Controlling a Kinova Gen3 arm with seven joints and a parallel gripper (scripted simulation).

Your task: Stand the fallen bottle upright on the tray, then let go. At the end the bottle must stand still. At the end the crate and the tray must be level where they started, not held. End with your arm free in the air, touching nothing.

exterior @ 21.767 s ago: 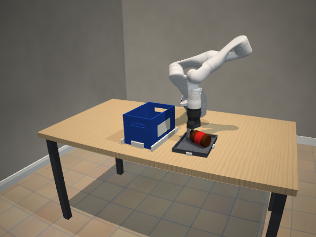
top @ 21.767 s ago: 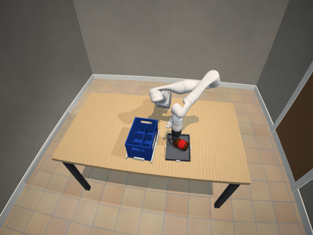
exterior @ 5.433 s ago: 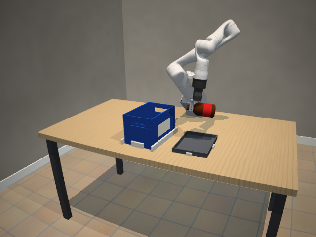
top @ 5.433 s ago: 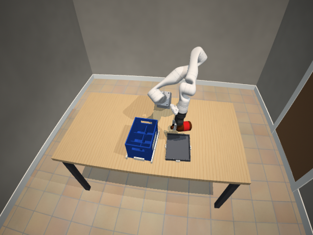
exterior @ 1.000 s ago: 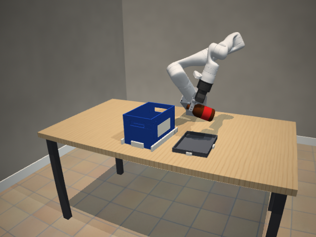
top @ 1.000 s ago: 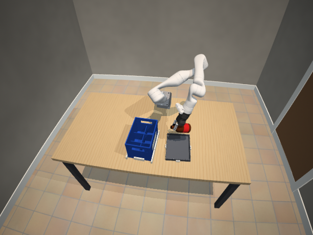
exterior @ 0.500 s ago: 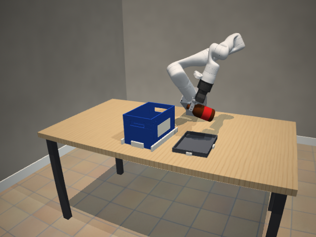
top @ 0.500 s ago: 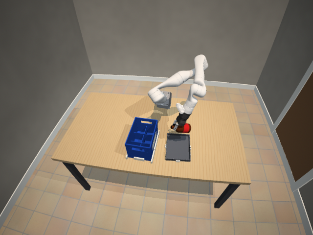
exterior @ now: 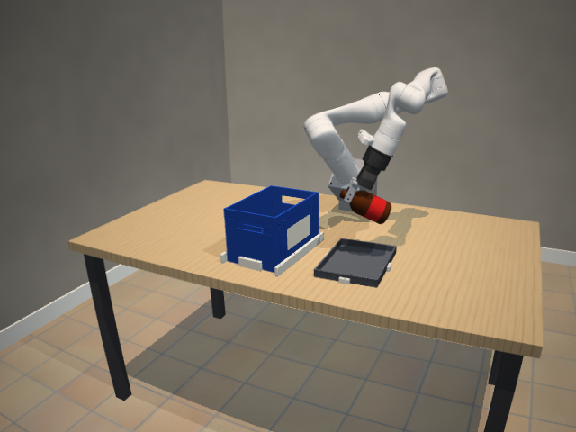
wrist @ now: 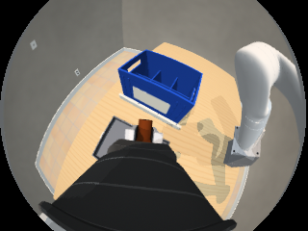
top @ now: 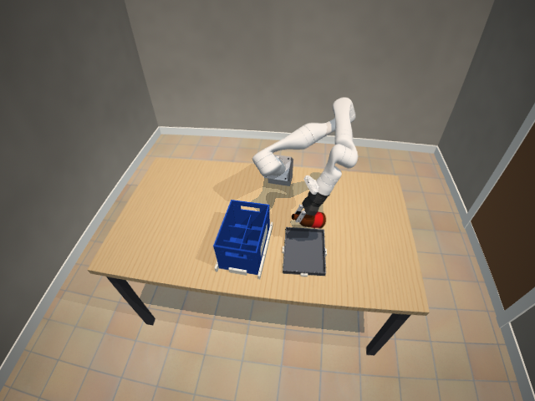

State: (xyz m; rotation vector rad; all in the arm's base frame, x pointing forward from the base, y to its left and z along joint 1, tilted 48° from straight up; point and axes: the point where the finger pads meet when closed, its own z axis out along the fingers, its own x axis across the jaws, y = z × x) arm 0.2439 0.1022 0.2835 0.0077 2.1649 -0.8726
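The end effector (top: 299, 214) (exterior: 351, 191) (wrist: 144, 131) is closed on the neck of the brown bottle (top: 308, 219) (exterior: 363, 202) (wrist: 144, 127), its fingers about half apart around it. The bottle hangs tilted in the air above the worktop (top: 367, 241) (exterior: 464, 269) (wrist: 101, 103), behind the tray (top: 303, 251) (exterior: 355, 260) (wrist: 113, 132) as the exterior view shows it, with its broad, red-banded body lower than the neck.

It looks stiff and smooth, perhaps glass, so it may be slippery and breakable. Most of its weight probably sits in the body, and a neck hold could let it swing or twist. The neck suits a slim grip and leaves the base free for landing; the bottle still needs turning upright over the tray, then a gentle lowering before release.

The dark, low-rimmed tray holds nothing. The blue crate (top: 237, 259) (exterior: 253, 241) (wrist: 178, 108) stands level beside it, divided into compartments; no bottle shows in those visible.
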